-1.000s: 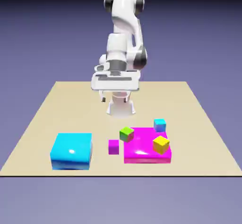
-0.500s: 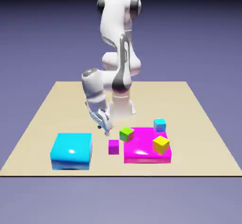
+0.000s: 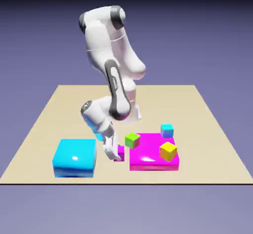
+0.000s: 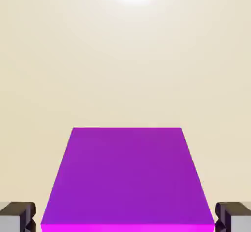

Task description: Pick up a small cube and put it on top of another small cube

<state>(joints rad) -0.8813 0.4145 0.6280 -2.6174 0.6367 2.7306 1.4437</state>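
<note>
One cyan cube (image 3: 167, 131), exterior view only

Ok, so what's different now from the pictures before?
The white robot arm bent down toward the camera and the exterior view's left. Its two-finger gripper came down around the small purple cube, one finger tip at each side. It doesn't grip it yet. The small green cube, yellow cube, small cyan-blue cube and two big blocks stayed put.
</note>
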